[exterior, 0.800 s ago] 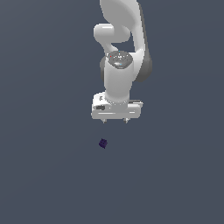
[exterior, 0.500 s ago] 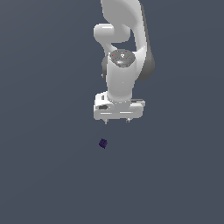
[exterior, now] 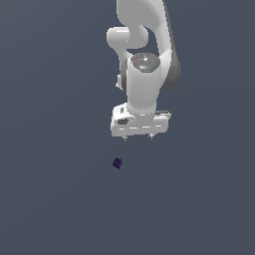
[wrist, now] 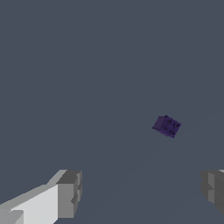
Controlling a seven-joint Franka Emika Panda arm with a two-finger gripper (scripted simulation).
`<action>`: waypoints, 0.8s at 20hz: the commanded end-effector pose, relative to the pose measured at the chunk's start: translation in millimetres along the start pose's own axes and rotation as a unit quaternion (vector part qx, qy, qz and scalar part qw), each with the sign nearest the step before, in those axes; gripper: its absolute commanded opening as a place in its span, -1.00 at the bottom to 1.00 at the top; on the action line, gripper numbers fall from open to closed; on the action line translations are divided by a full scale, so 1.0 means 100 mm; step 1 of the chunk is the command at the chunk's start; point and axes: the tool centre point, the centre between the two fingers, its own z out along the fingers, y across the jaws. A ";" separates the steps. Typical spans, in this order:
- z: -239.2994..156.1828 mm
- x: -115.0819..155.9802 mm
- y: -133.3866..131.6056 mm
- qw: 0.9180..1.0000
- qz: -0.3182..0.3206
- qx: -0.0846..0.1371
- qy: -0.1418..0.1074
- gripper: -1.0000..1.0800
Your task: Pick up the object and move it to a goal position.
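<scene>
my gripper (exterior: pixel 138 137) hangs above the flat grey-blue floor (exterior: pixel 55 199) with its fingers pointing down, and my fingers are spread wide with nothing between them. in the wrist view the grey pads (wrist: pixel 70 192) of one finger sit well apart from the other finger's pad at the opposite edge of the picture, and only bare floor lies in the gap.

the tiny dark purple cube (exterior: pixel 117 163) rests on the floor, apart from me and untouched. in the exterior view it lies below my gripper and a little toward the exterior view's left, near but not under the fingertips. in the wrist view the cube (wrist: pixel 166 126) shows up out ahead of the fingers, closer to one finger's side than the other, turned at an angle to the line between my pads so that a corner faces me. small dark dots mark its nearer face.

my white arm (exterior: pixel 144 64) rises from the gripper to the upper edge of the exterior view, wrist straight over the hand.
</scene>
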 end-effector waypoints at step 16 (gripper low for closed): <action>0.82 0.18 0.66 0.981 0.195 -0.002 -0.021 0.92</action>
